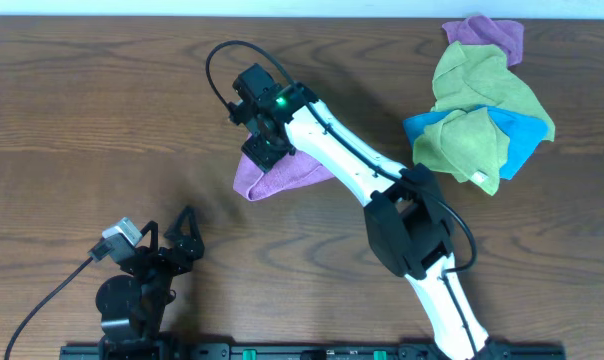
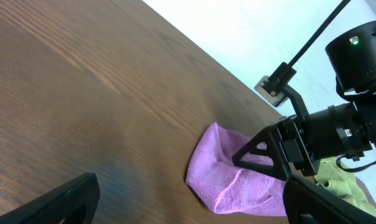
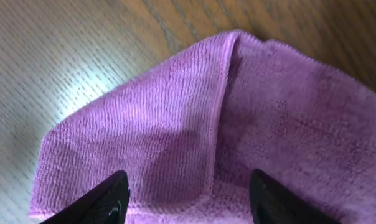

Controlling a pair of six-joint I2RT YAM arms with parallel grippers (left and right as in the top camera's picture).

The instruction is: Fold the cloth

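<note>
The lilac-purple cloth [image 1: 282,176] lies bunched in a folded, roughly triangular shape near the table's middle. My right gripper [image 1: 265,150] hangs directly over its upper left part. In the right wrist view the two fingers stand apart over the cloth [image 3: 250,106], and the right gripper [image 3: 188,200] is open with a folded hem running between them. My left gripper [image 1: 170,226] rests open at the lower left, well away from the cloth. The left wrist view shows the cloth [image 2: 228,183] ahead on the table, with the left gripper [image 2: 188,213] wide open and empty.
A pile of lime-green cloths [image 1: 482,85], a blue cloth [image 1: 524,142] and a second purple cloth [image 1: 490,36] lies at the back right. The right arm [image 1: 352,165] crosses the table diagonally from the front edge.
</note>
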